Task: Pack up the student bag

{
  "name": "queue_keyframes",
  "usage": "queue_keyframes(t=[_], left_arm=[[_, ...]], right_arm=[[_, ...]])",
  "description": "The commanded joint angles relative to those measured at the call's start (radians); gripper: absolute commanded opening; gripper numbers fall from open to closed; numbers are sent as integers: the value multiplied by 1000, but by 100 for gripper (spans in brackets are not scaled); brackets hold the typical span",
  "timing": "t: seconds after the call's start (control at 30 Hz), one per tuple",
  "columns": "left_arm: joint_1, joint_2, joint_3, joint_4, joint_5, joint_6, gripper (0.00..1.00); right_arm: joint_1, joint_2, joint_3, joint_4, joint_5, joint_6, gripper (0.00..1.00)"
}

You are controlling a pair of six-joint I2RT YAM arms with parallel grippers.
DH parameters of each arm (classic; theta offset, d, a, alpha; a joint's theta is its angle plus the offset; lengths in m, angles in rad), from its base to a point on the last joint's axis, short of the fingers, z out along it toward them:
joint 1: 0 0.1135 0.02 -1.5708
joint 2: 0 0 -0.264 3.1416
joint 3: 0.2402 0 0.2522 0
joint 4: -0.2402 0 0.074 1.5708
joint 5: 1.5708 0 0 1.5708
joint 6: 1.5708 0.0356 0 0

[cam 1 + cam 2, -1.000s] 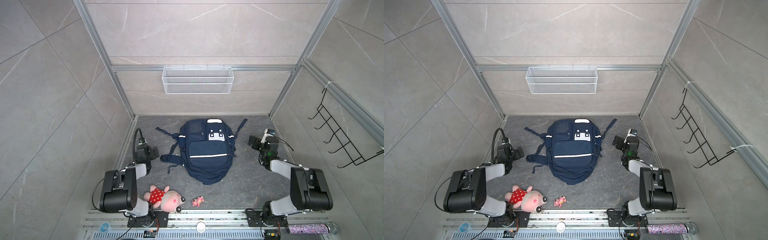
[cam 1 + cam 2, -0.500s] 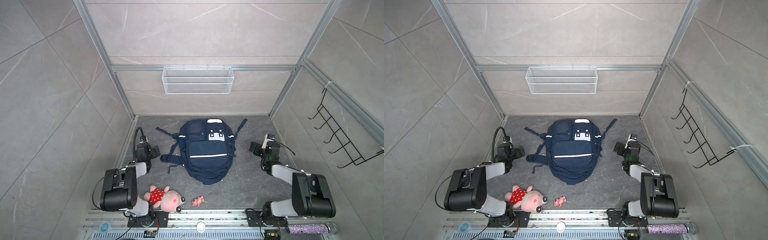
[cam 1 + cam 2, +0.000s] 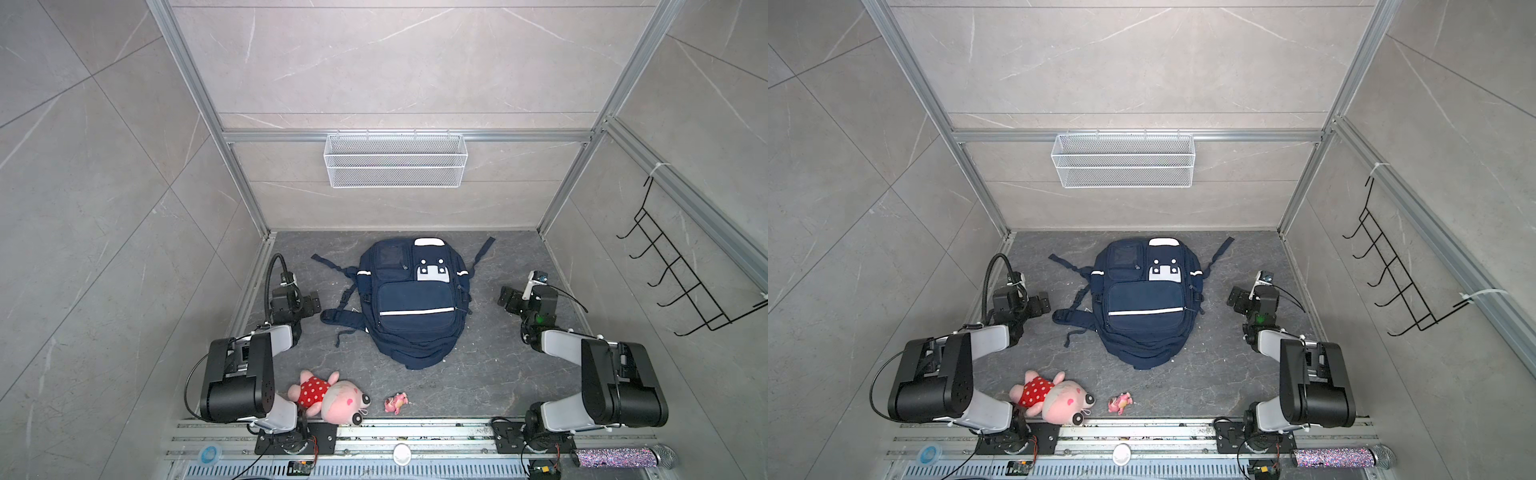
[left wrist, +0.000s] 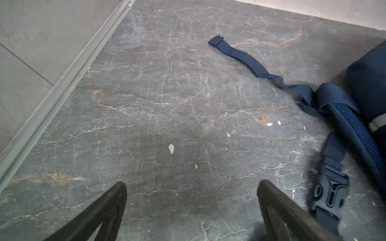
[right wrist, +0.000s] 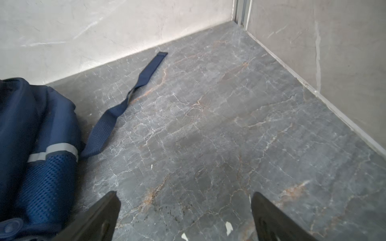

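The student bag [image 3: 415, 299] [image 3: 1144, 299] is a navy backpack with white stripes, lying flat on its back in the middle of the dark stone floor. Its straps trail out to both sides. My left gripper [image 3: 311, 300] [image 3: 1042, 303] sits low at the bag's left, open and empty, a short way from the shoulder strap. In the left wrist view the open left gripper [image 4: 191, 184] hangs over bare floor, with a strap buckle [image 4: 330, 194] beside one finger. My right gripper [image 3: 509, 297] [image 3: 1236, 300] is open at the bag's right. The right wrist view shows the right gripper [image 5: 184, 194] over bare floor, the bag [image 5: 35, 129] beside it.
A pink pig plush [image 3: 328, 395] in a red dotted dress and a small pink toy [image 3: 395, 403] lie near the front rail. A white wire basket [image 3: 395, 160] hangs on the back wall. A black hook rack [image 3: 681, 282] is on the right wall. A glittery microphone [image 3: 619, 457] lies at the front right.
The right gripper has drawn back a little toward the front and lower. The left arm has barely shifted. Both grippers stay open.
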Motion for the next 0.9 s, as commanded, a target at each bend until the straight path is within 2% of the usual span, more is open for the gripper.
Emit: queue_keyframes(t=[0.0, 0.17, 0.23, 0.3, 0.33, 0.37, 0.4, 0.63, 0.87], left_arm=[[8, -25, -30, 96, 35, 30, 100], [8, -39, -106, 213, 22, 31, 100], [6, -2, -181, 392, 12, 29, 100], [-4, -10, -177, 366, -5, 34, 100], [-5, -7, -178, 376, -7, 35, 100], [-6, -11, -175, 360, -7, 35, 100], [-5, -9, -176, 365, -5, 35, 100], [-6, -11, -175, 359, -8, 35, 100], [-8, -10, -176, 366, -10, 36, 100]], right_arm=[[13, -23, -23, 57, -6, -33, 100], [67, -20, -29, 72, 64, -65, 100], [86, -14, -39, 101, 50, -95, 100], [105, 22, -94, 230, -24, -145, 100], [107, 48, -130, 334, -44, -154, 100], [107, 57, -138, 363, -40, -153, 100], [112, 42, -127, 310, -32, -158, 100], [132, 50, -122, 315, 7, -168, 100], [134, 46, -117, 300, -21, -179, 100]])
